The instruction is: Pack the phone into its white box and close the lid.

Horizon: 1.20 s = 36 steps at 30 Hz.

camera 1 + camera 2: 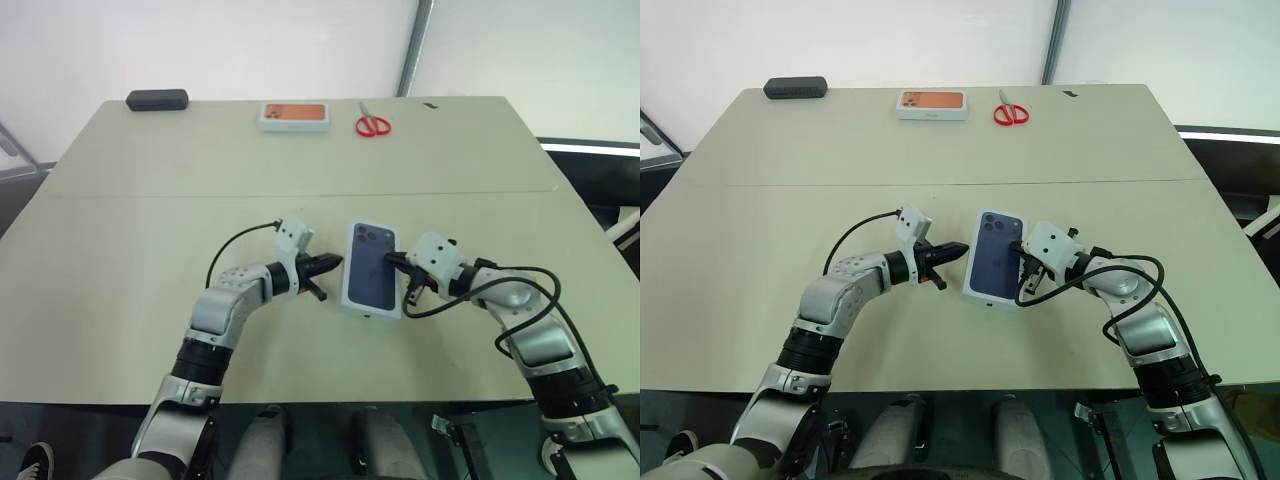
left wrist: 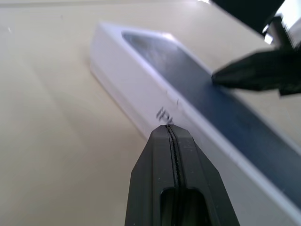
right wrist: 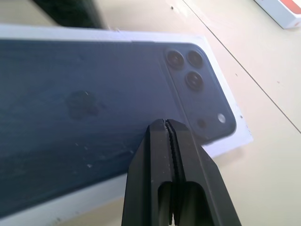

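Near edge of the pale beige table (image 1: pixel 120 330) bare; on it, midway between both arms, the lid (image 1: pixel 372 268), a deep white rectangular shell printed on top with a dark blue phone, seated flat, apparently covering the white box beneath, phone itself hidden, presumably inside. Long axis of the lid running away from the robot, camera cluster of the print at the far end. Left gripper (image 1: pixel 332 263), two black fingers pressed together and gripping nothing, pointing level at the lid's left long side, tip just short of that white wall. Right gripper (image 1: pixel 390 262), fingers likewise closed and empty, lying over the lid's right edge, tip on or just above the printed face, so nearer than the left. Any final press-down judged to fall straight below the right tip. Well beyond the lid, a small white box with an orange picture (image 1: pixel 294 115), red-handled scissors (image 1: pixel 372 124) and a black oblong case (image 1: pixel 157 99).
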### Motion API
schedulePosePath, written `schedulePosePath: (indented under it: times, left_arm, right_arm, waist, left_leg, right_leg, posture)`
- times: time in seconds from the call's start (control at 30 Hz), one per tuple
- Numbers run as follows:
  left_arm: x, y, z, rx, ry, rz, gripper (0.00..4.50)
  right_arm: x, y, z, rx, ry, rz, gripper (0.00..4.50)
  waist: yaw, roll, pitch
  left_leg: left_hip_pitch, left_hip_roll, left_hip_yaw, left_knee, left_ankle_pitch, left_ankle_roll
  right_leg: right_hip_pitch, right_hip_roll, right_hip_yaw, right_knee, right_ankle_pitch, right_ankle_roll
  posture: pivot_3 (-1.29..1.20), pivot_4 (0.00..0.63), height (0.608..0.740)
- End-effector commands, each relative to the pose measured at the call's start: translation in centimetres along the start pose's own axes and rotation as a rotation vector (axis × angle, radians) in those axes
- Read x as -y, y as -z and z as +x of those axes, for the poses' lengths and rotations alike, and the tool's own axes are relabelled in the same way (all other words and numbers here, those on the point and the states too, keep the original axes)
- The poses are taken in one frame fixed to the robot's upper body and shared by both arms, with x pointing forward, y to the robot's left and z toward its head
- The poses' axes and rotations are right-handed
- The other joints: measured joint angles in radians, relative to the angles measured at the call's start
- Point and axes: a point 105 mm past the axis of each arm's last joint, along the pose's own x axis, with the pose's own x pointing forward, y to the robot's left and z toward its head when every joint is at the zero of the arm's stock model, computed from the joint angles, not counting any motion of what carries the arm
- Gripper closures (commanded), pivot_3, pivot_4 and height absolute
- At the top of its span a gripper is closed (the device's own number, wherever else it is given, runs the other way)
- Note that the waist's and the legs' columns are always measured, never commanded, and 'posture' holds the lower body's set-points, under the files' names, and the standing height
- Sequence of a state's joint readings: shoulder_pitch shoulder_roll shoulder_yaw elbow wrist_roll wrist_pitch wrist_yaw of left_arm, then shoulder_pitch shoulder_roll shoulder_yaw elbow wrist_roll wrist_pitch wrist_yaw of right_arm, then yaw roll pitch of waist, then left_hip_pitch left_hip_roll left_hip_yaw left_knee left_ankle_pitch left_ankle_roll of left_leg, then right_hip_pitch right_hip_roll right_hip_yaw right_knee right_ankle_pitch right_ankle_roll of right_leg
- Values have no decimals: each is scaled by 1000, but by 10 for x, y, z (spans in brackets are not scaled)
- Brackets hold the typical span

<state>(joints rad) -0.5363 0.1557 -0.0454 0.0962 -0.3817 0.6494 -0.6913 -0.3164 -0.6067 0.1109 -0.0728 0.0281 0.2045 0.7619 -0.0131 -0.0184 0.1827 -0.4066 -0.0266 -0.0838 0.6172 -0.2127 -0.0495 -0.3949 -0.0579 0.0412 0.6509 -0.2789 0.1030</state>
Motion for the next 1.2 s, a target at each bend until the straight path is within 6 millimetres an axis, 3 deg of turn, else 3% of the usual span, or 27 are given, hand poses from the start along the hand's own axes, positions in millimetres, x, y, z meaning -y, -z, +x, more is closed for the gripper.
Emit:
schedulePosePath:
  times: [0.03,0.1,0.2,0.33,0.43,0.5,0.57,0.67,0.73,0.87,0.93,1.0,1.1,1.2]
  left_arm:
    - [7,-43,0,142,43,-8,4500]
    - [10,-51,4,160,55,-6,4500]
    - [15,-47,12,141,77,0,4500]
    - [20,-7,26,-2,93,-55,4500]
    - [14,24,26,-150,51,73,4500]
    - [14,33,24,-166,65,111,4500]
    - [14,30,24,-133,74,60,4500]
    - [13,26,23,-120,66,50,4500]
    - [15,33,17,-161,90,83,4500]
    - [15,35,6,-174,106,97,4500]
    - [6,18,5,-92,56,40,4500]
    - [1,-4,1,5,38,-11,4500]
    - [-2,-18,-9,52,44,14,3685]
    - [-17,-32,-31,80,-1,119,2148]
  right_arm:
    - [20,-26,-5,96,64,4,4454]
    - [26,-28,-4,95,80,-8,4454]
    - [26,-28,-2,91,76,-15,4454]
    - [23,-16,1,35,86,-49,4454]
    - [16,-9,3,5,63,-64,4454]
    - [-2,9,4,-73,-23,-98,4454]
    - [-11,21,4,-127,-68,-39,4454]
    - [-12,23,3,-144,-74,-12,4454]
    - [-6,15,1,-108,-61,1,4454]
    - [-16,7,-4,-72,-144,32,4454]
    - [-34,0,-10,-44,-244,79,4454]
    - [-28,-4,-10,-24,-216,136,4454]
    - [-7,-9,-9,9,-129,230,4500]
    - [13,-21,-11,77,-77,259,3134]
  waist:
    - [0,0,0]
    - [-1,0,0]
    - [0,0,0]
    - [0,0,0]
    - [-3,0,0]
    - [-1,0,0]
    - [-1,1,-1]
    - [-1,0,-2]
    - [-2,0,-2]
    - [-3,0,-2]
    - [-1,0,-2]
    - [-1,-1,-1]
    - [-5,-1,-1]
    - [-7,-1,-1]
  left_leg:
    - [0,0,0,0,0,0]
    - [0,0,0,0,0,0]
    - [0,-1,0,0,0,0]
    - [0,-2,0,0,0,0]
    - [0,-3,1,0,0,0]
    - [0,-2,0,0,0,0]
    - [2,-2,1,0,0,0]
    - [6,-2,0,-1,0,0]
    - [7,-2,0,-1,0,0]
    - [8,0,1,-2,0,0]
    - [8,1,0,-2,0,0]
    - [7,1,0,-2,0,0]
    - [6,2,0,-1,0,0]
    - [6,2,0,-2,0,0]
  right_leg:
    - [0,0,0,0,0,0]
    - [0,0,0,0,0,0]
    - [0,0,0,0,0,0]
    - [0,0,0,0,0,0]
    - [0,0,0,1,0,0]
    - [-1,1,0,1,0,0]
    - [1,1,1,1,0,0]
    - [5,1,0,0,0,0]
    - [6,1,0,0,0,0]
    - [6,1,1,0,0,0]
    - [7,1,1,0,0,0]
    - [7,1,1,0,0,0]
    - [5,1,1,0,0,0]
    - [4,2,1,1,0,0]
  posture:
    - [0,150,740]
    - [0,150,740]
    - [0,150,740]
    - [0,150,740]
    - [0,150,740]
    - [0,150,740]
    - [0,150,740]
    - [0,150,740]
    - [0,150,740]
    - [0,150,740]
    - [0,150,740]
    - [0,150,740]
    - [0,150,740]
    - [0,150,740]
